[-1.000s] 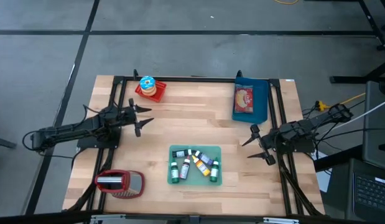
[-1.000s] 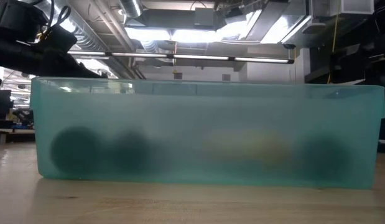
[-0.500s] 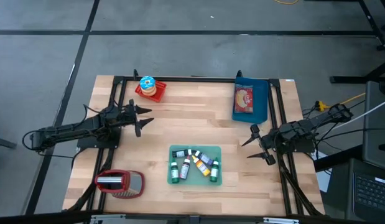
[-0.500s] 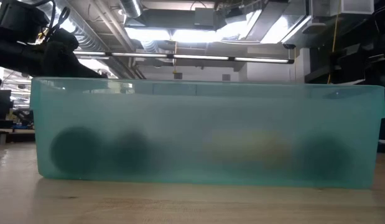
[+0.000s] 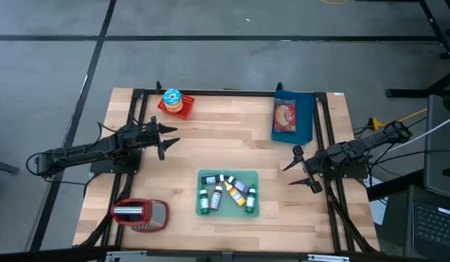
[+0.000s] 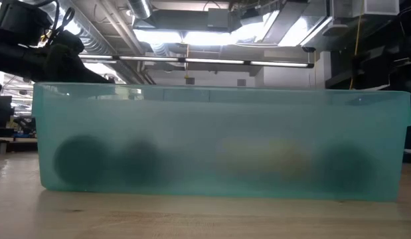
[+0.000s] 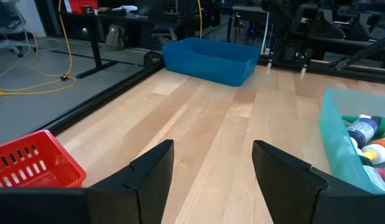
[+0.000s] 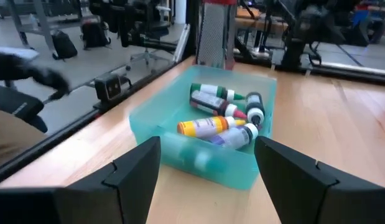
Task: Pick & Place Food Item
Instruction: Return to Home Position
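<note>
High view: I find the food coloring bottles (image 5: 226, 193) lying inside the green bin (image 5: 239, 174), near the front edge of the tabletop (image 5: 225, 145). Left gripper (image 5: 166, 140) and right gripper (image 5: 299, 169) hang at opposite side edges, jaws spread and empty (nothing left to carry, I judge).

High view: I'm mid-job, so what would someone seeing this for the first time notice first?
The green bin stands out in the lower middle of the high view, with a heap of food coloring bottles lying inside it. On either side of it, the left gripper and the right gripper hang open and empty, each at its own side of the table.
</note>
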Robot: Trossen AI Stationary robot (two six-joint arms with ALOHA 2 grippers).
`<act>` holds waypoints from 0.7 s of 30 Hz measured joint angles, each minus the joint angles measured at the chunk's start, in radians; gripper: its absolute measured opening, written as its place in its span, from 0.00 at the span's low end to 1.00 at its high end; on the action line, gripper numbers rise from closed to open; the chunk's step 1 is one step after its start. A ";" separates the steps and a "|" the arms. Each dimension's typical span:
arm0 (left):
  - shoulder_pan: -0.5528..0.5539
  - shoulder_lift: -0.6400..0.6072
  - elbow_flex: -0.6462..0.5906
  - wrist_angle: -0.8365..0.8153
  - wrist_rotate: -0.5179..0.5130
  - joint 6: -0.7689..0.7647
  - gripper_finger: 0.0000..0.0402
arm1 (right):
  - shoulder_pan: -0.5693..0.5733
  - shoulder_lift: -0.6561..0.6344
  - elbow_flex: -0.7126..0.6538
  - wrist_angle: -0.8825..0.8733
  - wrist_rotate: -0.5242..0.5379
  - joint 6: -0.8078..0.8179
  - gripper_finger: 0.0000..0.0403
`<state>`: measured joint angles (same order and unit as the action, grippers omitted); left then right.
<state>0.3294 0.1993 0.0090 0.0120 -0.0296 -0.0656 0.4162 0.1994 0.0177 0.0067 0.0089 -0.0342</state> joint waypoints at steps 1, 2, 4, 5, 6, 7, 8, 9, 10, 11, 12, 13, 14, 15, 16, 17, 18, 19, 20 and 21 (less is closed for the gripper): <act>0.000 0.000 0.000 0.000 0.000 0.000 0.53 | 0.003 -0.008 0.000 0.000 0.002 0.000 0.66; 0.000 0.000 0.000 0.000 0.000 0.000 0.53 | 0.004 -0.026 0.000 -0.001 0.002 0.000 0.66; 0.000 0.000 0.000 0.000 0.000 0.000 0.53 | -0.002 -0.068 0.000 0.002 0.002 0.000 0.66; 0.000 0.000 0.000 0.000 0.000 0.000 0.53 | -0.006 -0.083 0.000 0.003 0.002 0.000 0.66; 0.000 0.000 0.000 0.000 0.000 0.000 0.53 | -0.009 -0.096 0.000 0.001 0.004 0.000 0.66; 0.000 0.000 0.000 0.000 0.000 0.000 0.53 | -0.009 -0.112 0.000 0.000 0.007 0.000 0.66; 0.000 0.000 0.000 0.000 0.000 0.000 0.53 | -0.009 -0.128 0.000 0.001 0.007 0.000 0.66; 0.000 0.000 0.000 0.000 0.000 0.000 0.53 | -0.009 -0.141 0.000 0.002 0.006 0.000 0.66; 0.000 0.000 0.000 0.000 0.000 0.000 0.53 | -0.009 -0.156 0.000 0.000 0.004 0.000 0.66; 0.000 0.000 0.000 0.000 0.000 0.000 0.53 | -0.009 -0.173 0.000 0.000 0.002 0.000 0.66; 0.000 0.000 0.000 0.000 0.000 0.000 0.53 | -0.009 -0.194 0.000 0.000 0.002 0.000 0.66; 0.000 0.000 0.000 0.000 0.000 0.000 0.53 | -0.009 -0.200 0.001 0.008 0.002 0.000 0.66; 0.000 0.000 0.000 0.000 0.000 0.000 0.53 | -0.009 -0.199 0.002 0.012 0.002 -0.001 0.66; 0.000 0.000 0.000 0.000 0.000 0.000 0.53 | -0.009 -0.200 0.000 0.015 0.002 -0.001 0.66; 0.000 0.000 0.000 0.001 0.001 0.000 0.53 | -0.009 -0.199 0.000 0.026 0.002 -0.001 0.66; 0.000 0.000 0.000 0.001 0.000 0.000 0.53 | -0.009 -0.200 0.000 0.030 0.003 -0.001 0.66; 0.000 0.000 0.000 0.001 0.001 0.000 0.53 | -0.009 -0.200 0.000 0.030 0.006 -0.001 0.66; 0.000 0.000 0.000 0.001 0.001 0.000 0.53 | -0.009 -0.200 0.000 0.027 0.007 -0.001 0.66; 0.000 0.000 0.000 0.001 0.001 0.000 0.53 | -0.009 -0.200 0.000 0.027 0.007 -0.001 0.66; 0.000 0.000 0.000 0.001 0.001 0.000 0.53 | -0.009 -0.200 0.000 0.030 0.007 -0.001 0.66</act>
<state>0.3290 0.1993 0.0086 0.0128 -0.0288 -0.0658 0.4068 -0.0006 0.0181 0.0364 0.0158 -0.0352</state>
